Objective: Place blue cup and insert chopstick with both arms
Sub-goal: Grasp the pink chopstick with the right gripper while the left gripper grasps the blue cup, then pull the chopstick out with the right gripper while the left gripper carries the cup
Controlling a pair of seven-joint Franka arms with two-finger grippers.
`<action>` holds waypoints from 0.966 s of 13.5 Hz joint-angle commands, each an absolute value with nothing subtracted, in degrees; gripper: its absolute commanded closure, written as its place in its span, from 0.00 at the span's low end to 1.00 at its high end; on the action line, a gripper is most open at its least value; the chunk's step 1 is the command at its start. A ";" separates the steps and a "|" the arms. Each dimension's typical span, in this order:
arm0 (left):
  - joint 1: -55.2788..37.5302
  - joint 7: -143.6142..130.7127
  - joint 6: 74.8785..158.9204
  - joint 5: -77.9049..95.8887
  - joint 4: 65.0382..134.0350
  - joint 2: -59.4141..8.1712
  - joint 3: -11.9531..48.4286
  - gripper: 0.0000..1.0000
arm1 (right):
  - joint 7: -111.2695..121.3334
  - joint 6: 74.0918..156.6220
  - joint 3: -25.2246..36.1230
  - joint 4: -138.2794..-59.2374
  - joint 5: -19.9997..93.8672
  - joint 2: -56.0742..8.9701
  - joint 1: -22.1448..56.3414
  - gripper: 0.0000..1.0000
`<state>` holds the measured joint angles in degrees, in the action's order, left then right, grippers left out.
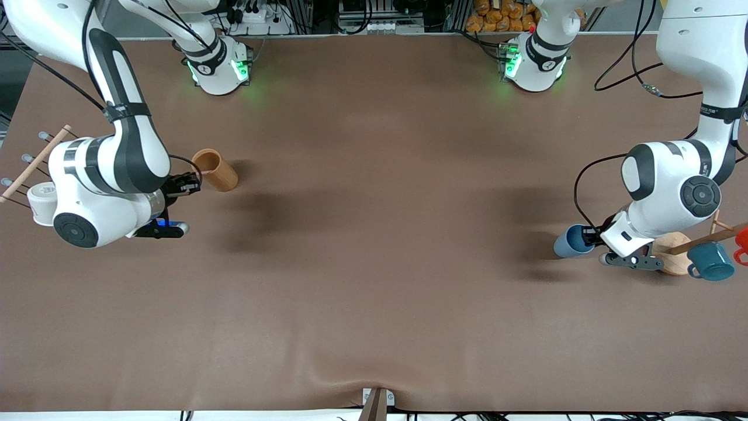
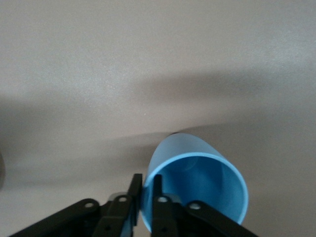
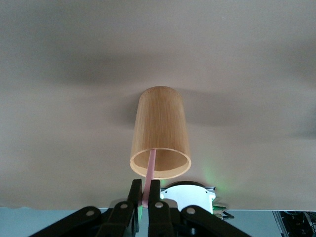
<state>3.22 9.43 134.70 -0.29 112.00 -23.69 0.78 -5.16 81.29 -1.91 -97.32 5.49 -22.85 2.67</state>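
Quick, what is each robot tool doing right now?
Left tool: shut on the blue cup's rim.
Right tool: shut on the pink chopstick, which stands in the wooden cylinder.

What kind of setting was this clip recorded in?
Most likely a robotics lab bench, not a home. Two bench-mounted arms work over a brown mat-covered table, with cables and power strips along the edge by the bases. The props include a blue cup and a bamboo cup.
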 commanded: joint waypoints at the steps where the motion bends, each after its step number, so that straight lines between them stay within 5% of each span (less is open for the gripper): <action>1: 2.99 10.28 133.77 0.26 111.18 -23.12 1.14 1.00 | -6.15 80.25 -2.20 -97.65 6.06 -21.98 2.81 1.00; 6: 2.64 5.47 124.91 0.44 111.18 -17.85 7.89 1.00 | -6.59 71.65 -2.11 -93.97 5.54 -18.38 2.90 1.00; 13: 2.46 -15.34 123.48 0.35 112.06 -16.70 23.88 1.00 | -10.55 61.17 -2.46 -75.96 5.89 -17.40 2.81 1.00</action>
